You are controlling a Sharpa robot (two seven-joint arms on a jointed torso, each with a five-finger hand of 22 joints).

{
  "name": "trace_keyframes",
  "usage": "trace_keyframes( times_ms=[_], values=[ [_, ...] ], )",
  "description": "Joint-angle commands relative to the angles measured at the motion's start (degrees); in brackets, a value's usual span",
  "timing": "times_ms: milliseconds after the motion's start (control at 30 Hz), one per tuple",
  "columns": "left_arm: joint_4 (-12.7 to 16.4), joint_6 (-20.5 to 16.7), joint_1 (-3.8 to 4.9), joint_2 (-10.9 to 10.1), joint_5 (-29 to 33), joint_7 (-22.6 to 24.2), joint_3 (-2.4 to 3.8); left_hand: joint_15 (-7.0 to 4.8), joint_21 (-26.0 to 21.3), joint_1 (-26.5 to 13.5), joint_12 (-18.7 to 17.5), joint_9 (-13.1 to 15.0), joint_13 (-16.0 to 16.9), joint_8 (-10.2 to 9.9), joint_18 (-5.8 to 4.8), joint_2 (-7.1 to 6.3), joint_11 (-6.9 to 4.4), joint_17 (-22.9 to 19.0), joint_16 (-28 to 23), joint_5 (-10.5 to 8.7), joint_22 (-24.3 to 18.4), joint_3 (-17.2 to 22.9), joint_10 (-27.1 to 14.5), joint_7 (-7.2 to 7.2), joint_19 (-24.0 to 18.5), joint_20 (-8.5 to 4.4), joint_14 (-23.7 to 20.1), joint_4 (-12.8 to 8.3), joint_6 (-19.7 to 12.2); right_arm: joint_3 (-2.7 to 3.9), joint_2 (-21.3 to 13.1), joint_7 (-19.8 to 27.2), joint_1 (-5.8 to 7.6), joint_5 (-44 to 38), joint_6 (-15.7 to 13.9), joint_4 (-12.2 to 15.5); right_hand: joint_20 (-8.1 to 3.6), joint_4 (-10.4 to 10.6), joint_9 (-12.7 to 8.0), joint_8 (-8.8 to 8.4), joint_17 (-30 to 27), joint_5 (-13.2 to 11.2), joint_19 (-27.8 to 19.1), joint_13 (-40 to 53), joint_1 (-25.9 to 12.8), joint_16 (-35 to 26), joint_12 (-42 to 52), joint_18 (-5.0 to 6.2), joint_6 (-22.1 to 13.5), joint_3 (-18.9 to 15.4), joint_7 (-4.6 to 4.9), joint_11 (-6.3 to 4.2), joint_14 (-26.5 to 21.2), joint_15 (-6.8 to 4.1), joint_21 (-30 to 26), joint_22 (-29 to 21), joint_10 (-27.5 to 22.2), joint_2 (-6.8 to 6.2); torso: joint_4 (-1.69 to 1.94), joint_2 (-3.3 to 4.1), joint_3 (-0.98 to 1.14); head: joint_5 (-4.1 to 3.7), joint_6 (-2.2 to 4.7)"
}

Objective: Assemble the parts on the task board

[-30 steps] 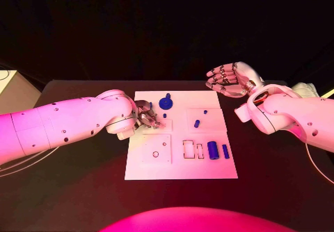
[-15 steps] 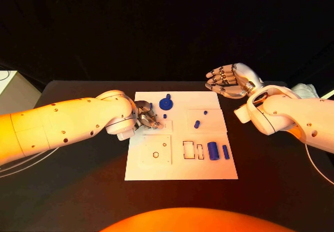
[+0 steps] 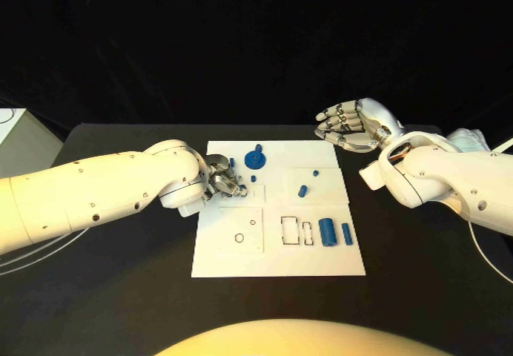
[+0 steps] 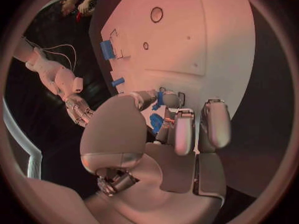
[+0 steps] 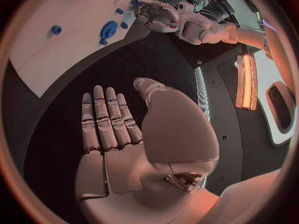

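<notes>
From above, the left hand (image 3: 224, 180) hovers over the board (image 3: 278, 263), near the round part (image 3: 254, 158). Other blue parts (image 3: 327, 231) lie to its right. The right hand (image 3: 353, 122) floats past the board's far corner, fingers apart, holding nothing.

From the left wrist, the fingers (image 4: 182, 129) curl around a small blue piece (image 4: 157, 122). That grip looks thin, so the piece could slip or tip.

From the right wrist, the fingers (image 5: 106, 117) stretch out flat.
</notes>
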Motion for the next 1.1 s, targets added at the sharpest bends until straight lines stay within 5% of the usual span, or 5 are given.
trace_keyframes(
  times_ms=[33, 533, 1100],
  values=[
    [0.5, 0.0, -0.06, -0.4, 2.0, 1.4, 0.19, 0.49, -0.3, -0.9, -0.4, 0.1, -0.5, 0.6, 0.12, 0.05, 0.03, 10.0, -0.4, 0.39, 0.5, 10.3, -0.6, 0.23, -0.5, 0.04, 4.1, -9.7, -0.4, 0.0, 0.0, 0.0, -0.04, -0.4, 1.2, 0.0, -0.09, -0.3, -0.1, -0.19, 0.0, -0.2, -0.3, -0.1, -0.4, -0.4, -0.2, -0.1, 0.3, 0.0, 3.65, 0.25, -0.2, 0.26, -0.2, 0.0, 0.3, 0.18, 0.04, 0.02, -0.04, -0.04, 0.03],
    [1.2, 4.9, -0.04, -1.7, 6.9, 4.1, 2.31, 1.03, -2.1, -5.1, -1.2, -0.4, -2.9, 1.5, 0.84, 1.61, 0.62, 8.0, -1.5, 0.04, -1.8, 16.3, -3.9, 0.82, -3.0, 0.58, 3.0, -13.1, -1.5, -0.03, -0.1, -0.2, -0.07, -0.5, 1.5, 0.0, -0.09, -0.4, -0.1, -0.18, -0.1, -0.2, -0.4, -0.1, -0.4, -0.4, -0.2, -0.11, 0.3, 0.0, 3.64, 0.25, -0.2, 0.26, -0.2, -0.1, 0.3, 0.18, 0.1, 0.02, -0.01, -0.17, 0.12],
    [-2.5, 17.3, 0.71, -0.7, 8.7, 4.5, 3.6, 1.63, -3.8, -14.6, -0.8, 0.1, -5.5, 3.6, 1.6, 6.49, 1.1, 5.2, -2.8, -0.22, -3.8, 22.0, -8.5, 1.22, -6.1, 1.2, 1.2, -15.9, -3.1, -0.05, -0.1, -0.3, -0.07, -0.7, 1.6, 0.0, -0.09, -0.7, -0.1, -0.19, -0.3, -0.1, -0.5, -0.1, -0.2, -0.4, -0.1, -0.11, 0.4, 0.0, 3.61, 0.23, -0.2, 0.27, -0.2, -0.3, 0.4, 0.05, 0.1, 0.01, -0.03, -0.36, 0.19]
  ],
)
